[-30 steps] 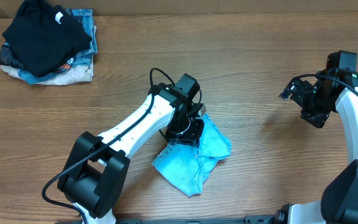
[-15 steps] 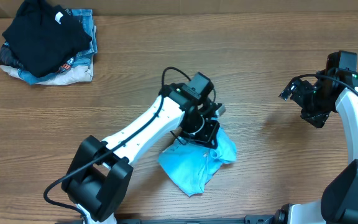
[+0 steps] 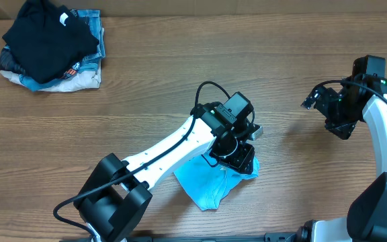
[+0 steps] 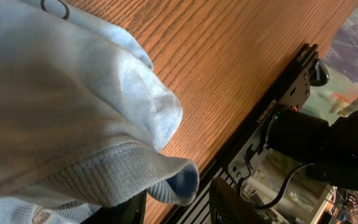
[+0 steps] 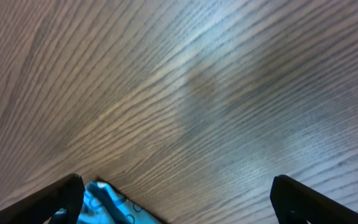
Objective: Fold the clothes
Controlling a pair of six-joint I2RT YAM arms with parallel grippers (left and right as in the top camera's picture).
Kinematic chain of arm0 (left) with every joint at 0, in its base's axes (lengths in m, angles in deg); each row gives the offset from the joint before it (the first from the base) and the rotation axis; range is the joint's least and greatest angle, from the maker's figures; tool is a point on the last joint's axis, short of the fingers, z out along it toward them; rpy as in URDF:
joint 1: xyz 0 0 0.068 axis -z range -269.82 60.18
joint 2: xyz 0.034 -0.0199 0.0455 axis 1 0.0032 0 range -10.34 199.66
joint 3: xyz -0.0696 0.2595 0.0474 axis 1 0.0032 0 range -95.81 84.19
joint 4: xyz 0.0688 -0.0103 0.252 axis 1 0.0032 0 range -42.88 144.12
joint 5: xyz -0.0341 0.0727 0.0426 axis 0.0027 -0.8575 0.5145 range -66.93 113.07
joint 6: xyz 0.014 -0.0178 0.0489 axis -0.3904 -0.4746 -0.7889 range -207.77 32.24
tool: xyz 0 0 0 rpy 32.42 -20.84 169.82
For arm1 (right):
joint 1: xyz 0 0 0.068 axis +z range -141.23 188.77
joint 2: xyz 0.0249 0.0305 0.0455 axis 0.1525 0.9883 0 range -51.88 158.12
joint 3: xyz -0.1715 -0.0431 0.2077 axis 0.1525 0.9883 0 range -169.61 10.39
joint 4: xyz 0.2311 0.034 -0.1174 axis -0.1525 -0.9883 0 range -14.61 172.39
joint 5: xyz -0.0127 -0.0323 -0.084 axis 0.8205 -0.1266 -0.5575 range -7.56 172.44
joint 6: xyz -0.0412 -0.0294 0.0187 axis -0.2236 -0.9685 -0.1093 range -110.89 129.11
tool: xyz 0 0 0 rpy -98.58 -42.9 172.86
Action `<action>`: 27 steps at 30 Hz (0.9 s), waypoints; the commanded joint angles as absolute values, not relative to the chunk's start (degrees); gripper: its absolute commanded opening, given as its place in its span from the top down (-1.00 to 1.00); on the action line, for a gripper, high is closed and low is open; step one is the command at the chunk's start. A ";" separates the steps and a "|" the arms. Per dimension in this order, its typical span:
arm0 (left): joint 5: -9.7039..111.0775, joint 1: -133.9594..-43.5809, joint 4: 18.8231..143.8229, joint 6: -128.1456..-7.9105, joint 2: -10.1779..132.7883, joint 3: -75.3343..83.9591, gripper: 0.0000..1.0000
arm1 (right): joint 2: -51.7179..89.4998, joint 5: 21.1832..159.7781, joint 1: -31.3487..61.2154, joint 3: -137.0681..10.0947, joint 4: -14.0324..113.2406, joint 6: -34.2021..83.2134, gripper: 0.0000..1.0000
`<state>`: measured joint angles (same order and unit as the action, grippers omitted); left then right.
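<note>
The sky-blue T-shirt (image 3: pixel 207 188) lies crumpled in a small heap near the table's front middle. My left gripper (image 3: pixel 237 158) sits low over the heap's right end. In the left wrist view the shirt (image 4: pixel 73 112) fills the left side, and its ribbed hem droops into the gap of the left gripper (image 4: pixel 182 208), whose jaws stand apart without pinching it. My right gripper (image 3: pixel 318 99) hovers wide open at the far right, over bare wood. In its wrist view the right gripper (image 5: pixel 179 199) holds nothing, and a shirt corner (image 5: pixel 107 202) shows by its left finger.
A black garment (image 3: pixel 46 40) tops a pile of folded denim and beige clothes (image 3: pixel 89 64) at the back left corner. In the left wrist view the table's edge with a black rail (image 4: pixel 284 106) runs close by on the right.
The left gripper has moved right and slightly toward the front, dragging the shirt's upper part with it, and its jaws have parted from shut. The right arm has not moved.
</note>
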<state>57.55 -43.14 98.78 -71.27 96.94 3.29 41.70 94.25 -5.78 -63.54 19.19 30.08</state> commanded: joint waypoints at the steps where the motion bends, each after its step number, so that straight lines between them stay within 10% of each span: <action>1: 58.18 -44.15 98.82 -71.75 96.94 0.07 0.21 | 40.50 95.10 -5.84 -64.96 19.06 29.93 -1.00; 9: 51.89 -44.54 107.19 -78.60 95.57 -11.01 -0.10 | 40.50 96.28 -5.84 -64.98 19.26 30.12 -1.00; 13: 45.86 -46.84 113.44 -78.57 94.67 -18.31 -1.00 | 40.45 97.25 -5.82 -65.22 17.46 29.86 -1.00; 27: 35.12 -71.43 128.11 -65.72 94.01 -23.58 -1.00 | 35.03 111.02 5.31 -65.42 -2.91 20.81 -0.75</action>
<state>38.38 -67.27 127.36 -69.50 95.52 -22.59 38.94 108.70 1.85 -63.72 -1.27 22.49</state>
